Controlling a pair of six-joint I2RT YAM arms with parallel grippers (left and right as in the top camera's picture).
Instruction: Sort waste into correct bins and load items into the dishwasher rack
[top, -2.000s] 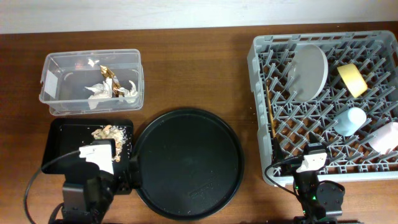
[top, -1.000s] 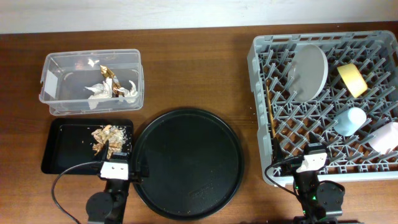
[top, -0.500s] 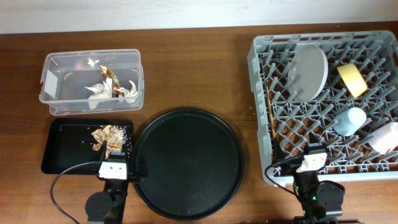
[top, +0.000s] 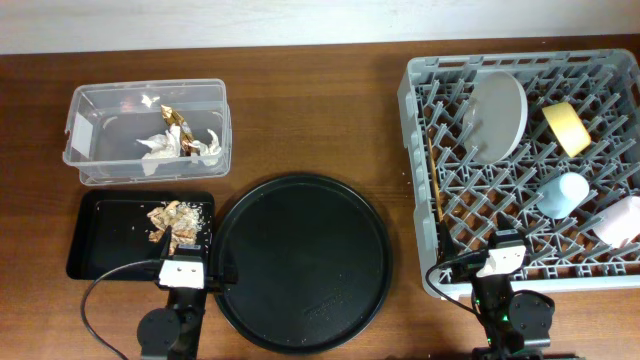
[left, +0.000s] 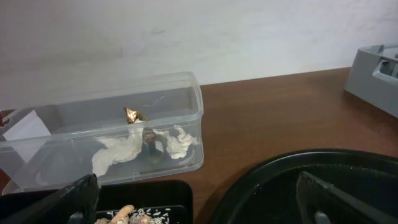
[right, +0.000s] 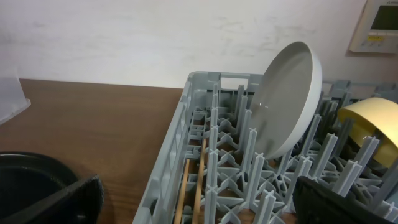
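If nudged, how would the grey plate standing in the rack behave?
The plate stands on edge, tilted against pegs of the rack, so a push would probably tip or roll it. Its smooth, glossy face looks rigid and likely slippery.

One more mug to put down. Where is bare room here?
Bare wood lies between the clear box and the dishwasher rack, beyond the round black tray, also bare. The rack's right side is crowded: plate, yellow bowl, light-blue cup, pink cup.
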